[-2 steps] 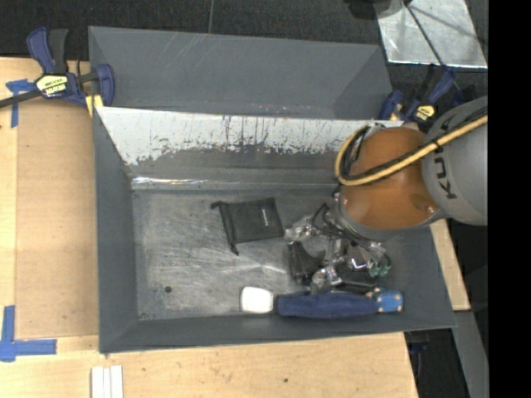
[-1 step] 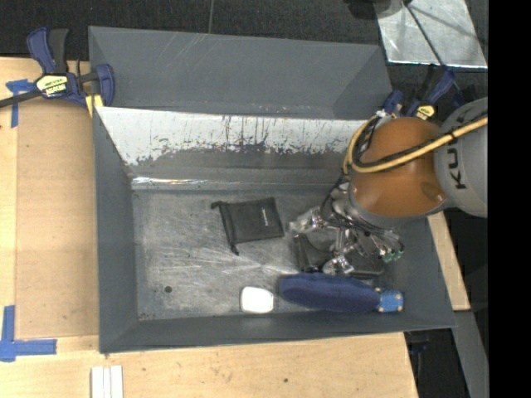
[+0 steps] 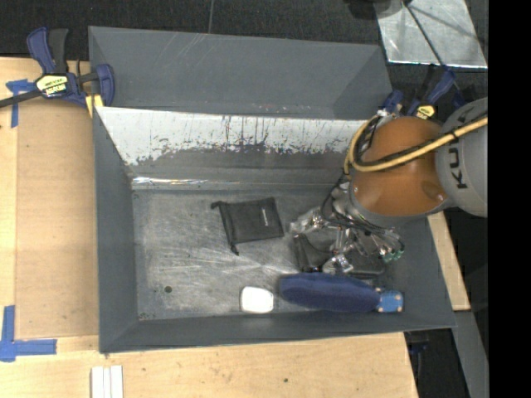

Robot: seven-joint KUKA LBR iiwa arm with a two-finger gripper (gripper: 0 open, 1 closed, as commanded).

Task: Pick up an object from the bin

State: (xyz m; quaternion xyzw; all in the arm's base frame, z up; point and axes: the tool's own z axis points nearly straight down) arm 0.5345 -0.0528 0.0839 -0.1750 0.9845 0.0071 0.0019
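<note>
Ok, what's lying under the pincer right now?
A dark, blocky thing lies on the bin floor beneath the pincer, beside the long blue object. The arm's orange cover hides whatever lies further right.

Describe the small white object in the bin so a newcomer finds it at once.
In the grey metal bin, look along the floor's near edge. At the left end of the long dark blue object lies the small white rounded block. It is the only white thing there; the flat black square pouch lies farther back.
</note>
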